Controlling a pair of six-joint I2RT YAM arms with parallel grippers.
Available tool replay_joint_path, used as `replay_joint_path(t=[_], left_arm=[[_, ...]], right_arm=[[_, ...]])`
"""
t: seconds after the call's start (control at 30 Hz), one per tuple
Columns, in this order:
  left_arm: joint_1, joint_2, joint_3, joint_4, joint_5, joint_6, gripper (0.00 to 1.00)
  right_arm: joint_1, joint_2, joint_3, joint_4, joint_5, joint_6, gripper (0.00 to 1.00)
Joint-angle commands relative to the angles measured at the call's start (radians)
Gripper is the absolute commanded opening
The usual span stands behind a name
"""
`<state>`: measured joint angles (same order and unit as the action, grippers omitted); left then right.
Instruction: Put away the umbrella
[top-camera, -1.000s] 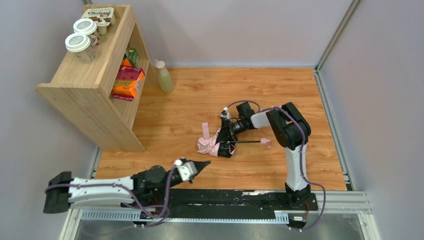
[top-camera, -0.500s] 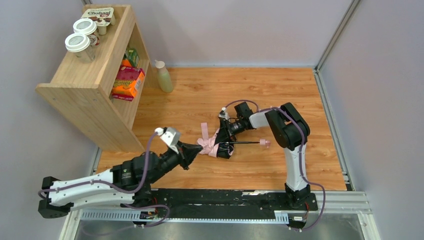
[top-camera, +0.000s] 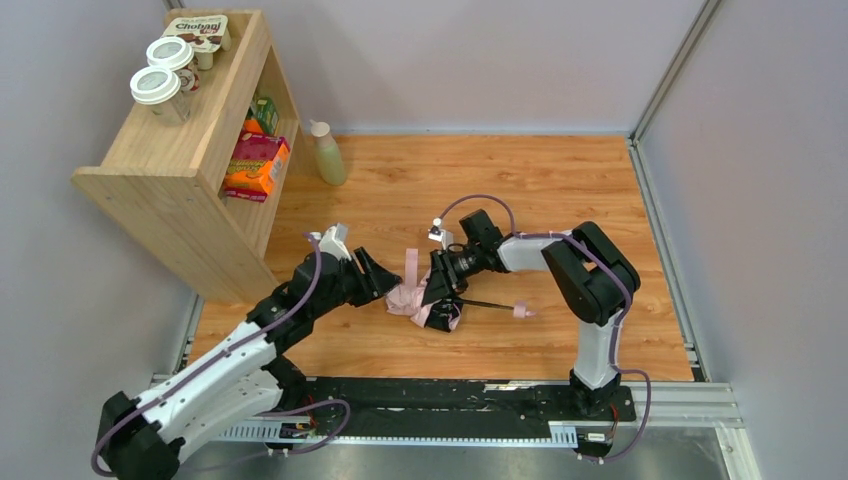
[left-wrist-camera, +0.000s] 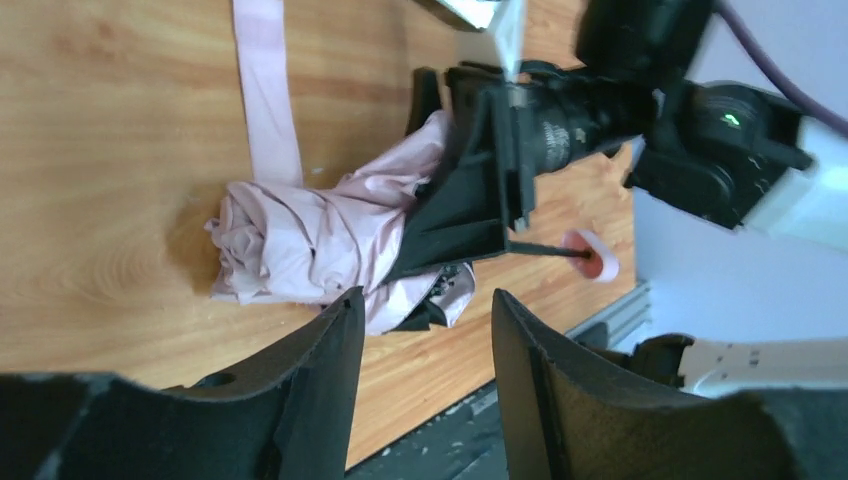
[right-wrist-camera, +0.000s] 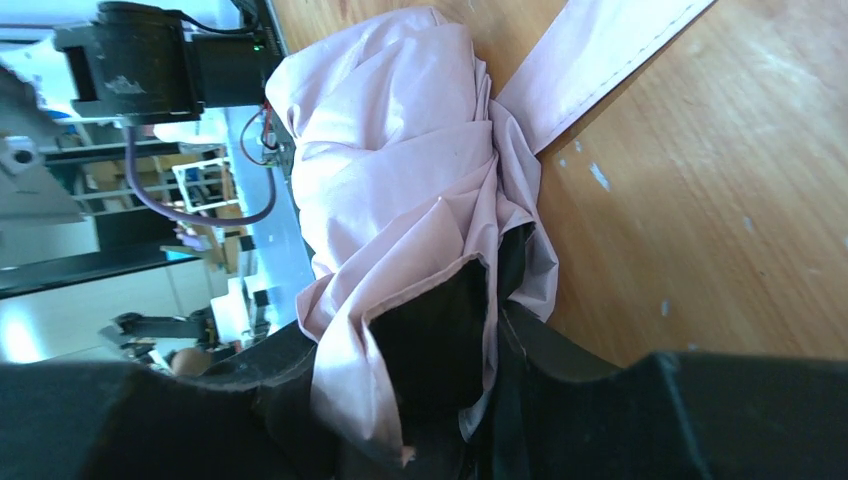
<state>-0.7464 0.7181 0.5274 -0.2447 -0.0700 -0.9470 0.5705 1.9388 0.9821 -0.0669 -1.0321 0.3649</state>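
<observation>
The umbrella (top-camera: 408, 297) lies on the wooden floor, its pale pink canopy (left-wrist-camera: 300, 240) crumpled. A thin black shaft (top-camera: 490, 304) runs right to the small pink handle (top-camera: 522, 311), and a pink strap (left-wrist-camera: 268, 90) trails away from the canopy. My right gripper (top-camera: 437, 288) is shut on the canopy's handle-side end, with pink fabric bunched between its fingers (right-wrist-camera: 430, 370). My left gripper (top-camera: 378, 278) stands open just left of the canopy's bunched end. In the left wrist view its gripper (left-wrist-camera: 425, 300) has nothing between the fingers, and the canopy lies just beyond the tips.
A wooden shelf unit (top-camera: 190, 160) stands at the back left, with lidded cups (top-camera: 160, 85) on top and boxes (top-camera: 257, 165) inside. A pale bottle (top-camera: 327, 155) stands by the back wall. Grey walls close in the floor, and a metal rail (top-camera: 450, 405) runs along the near edge.
My left arm has swung up from the near-left edge to the umbrella's canopy end, and its jaws have opened. My right gripper has drawn the umbrella slightly left and nearer.
</observation>
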Motion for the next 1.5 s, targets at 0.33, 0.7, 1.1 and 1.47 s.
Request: replay_joint_path(t=[0.33, 0.7, 1.1, 1.47], left_arm=[[0.139, 0.38, -0.067, 0.542, 0.394, -0.211, 0.56], [0.142, 0.667, -0.138, 0.718, 0.239, -0.084, 0.28], [0.14, 0.885, -0.224, 0.815, 0.239, -0.098, 0.16], [0.142, 0.934, -0.237, 0.846, 0.245, -0.118, 0.15]], right_arm=[[0.017, 0.051, 0.027, -0.033, 0.214, -0.066, 0.0], [0.009, 0.086, 0.021, -0.065, 0.212, -0.086, 0.12], [-0.031, -0.011, 0.093, -0.237, 0.282, -0.11, 0.66], [0.081, -0.27, 0.104, -0.372, 0.559, -0.319, 1.0]])
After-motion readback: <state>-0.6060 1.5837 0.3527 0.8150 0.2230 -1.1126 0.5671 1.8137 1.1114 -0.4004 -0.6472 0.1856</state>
